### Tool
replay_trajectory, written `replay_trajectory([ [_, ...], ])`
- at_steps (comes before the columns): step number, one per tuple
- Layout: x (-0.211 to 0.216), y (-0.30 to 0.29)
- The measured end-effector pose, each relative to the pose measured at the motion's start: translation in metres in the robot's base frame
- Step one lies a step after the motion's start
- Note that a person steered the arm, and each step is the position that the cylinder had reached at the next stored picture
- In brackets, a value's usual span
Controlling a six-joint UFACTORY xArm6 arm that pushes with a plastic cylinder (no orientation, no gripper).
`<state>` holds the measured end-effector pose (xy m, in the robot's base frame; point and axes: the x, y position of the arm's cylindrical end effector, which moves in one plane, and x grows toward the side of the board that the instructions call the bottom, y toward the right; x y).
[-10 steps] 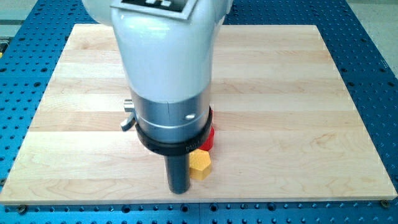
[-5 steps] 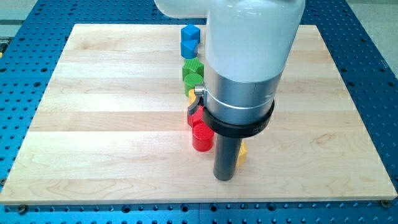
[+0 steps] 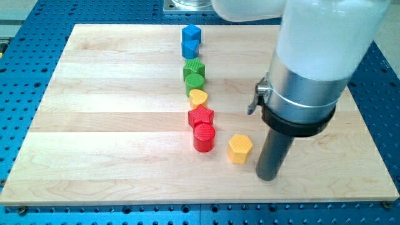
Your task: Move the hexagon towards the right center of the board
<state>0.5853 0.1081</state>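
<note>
The yellow hexagon block (image 3: 240,149) lies on the wooden board (image 3: 94,125), right of the middle and near the view's bottom. My tip (image 3: 267,176) rests on the board just to the hexagon's right and slightly below it, a small gap apart. The rod hangs from the large white and grey arm body (image 3: 312,69), which hides part of the board's right side.
A column of blocks runs down the middle: a blue cube (image 3: 192,34) over another blue block (image 3: 189,49), a green star (image 3: 194,67), a green cylinder (image 3: 195,82), a yellow heart (image 3: 198,97), a red star (image 3: 200,116), a red cylinder (image 3: 203,137).
My arm has swept from the view's left to the right, passing the hexagon. The hexagon has slid right, from about the middle bottom to right of the red cylinder. The block column is now uncovered.
</note>
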Motion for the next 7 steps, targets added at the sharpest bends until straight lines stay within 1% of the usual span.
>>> replay_trajectory([
  [1,0.01,-0.057],
  [2,-0.004,-0.071],
  [3,-0.026,-0.031],
  [4,-0.026,0.054],
  [5,-0.025,0.065],
  [6,-0.025,0.065],
  [7,-0.029,0.044],
])
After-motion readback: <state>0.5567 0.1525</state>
